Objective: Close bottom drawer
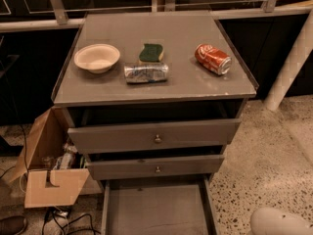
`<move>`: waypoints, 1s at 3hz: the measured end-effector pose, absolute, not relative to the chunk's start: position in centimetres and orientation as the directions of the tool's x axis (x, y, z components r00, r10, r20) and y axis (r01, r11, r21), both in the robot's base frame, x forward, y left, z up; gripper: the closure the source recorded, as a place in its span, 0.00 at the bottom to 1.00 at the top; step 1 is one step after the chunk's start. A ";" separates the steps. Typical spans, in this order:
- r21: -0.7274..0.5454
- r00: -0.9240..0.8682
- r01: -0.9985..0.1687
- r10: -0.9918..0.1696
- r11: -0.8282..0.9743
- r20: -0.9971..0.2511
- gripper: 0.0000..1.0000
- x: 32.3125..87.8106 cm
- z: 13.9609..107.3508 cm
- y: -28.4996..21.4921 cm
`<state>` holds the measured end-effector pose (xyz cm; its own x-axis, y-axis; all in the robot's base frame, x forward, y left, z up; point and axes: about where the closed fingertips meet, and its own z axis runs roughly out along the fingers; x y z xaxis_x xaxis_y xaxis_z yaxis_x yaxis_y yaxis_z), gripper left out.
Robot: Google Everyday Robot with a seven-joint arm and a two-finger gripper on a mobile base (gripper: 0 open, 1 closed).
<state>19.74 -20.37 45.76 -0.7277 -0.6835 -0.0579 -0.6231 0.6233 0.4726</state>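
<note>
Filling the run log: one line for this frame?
state: slim grey bottom drawer open | gripper: not in view | white rounded robot part: lower right, apart from drawer | step: not closed yet

Dim warm light from above brightens the surface [186,77]; drawer openings [151,112] lie in deep shadow, everything slightly blurred. The claw is out of view.

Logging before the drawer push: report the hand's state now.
Hand: cannot be told, it is out of view; only a white rounded arm part shows at lower right, beside the open slim grey bottom drawer.
</note>
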 end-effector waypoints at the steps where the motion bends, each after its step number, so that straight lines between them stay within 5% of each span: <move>1: 0.471 -0.728 -0.624 -0.683 0.624 -0.058 1.00 19.8 45.8 -20.4; 3: 0.502 -0.862 -0.492 -0.478 0.711 -0.169 1.00 18.9 41.2 -22.3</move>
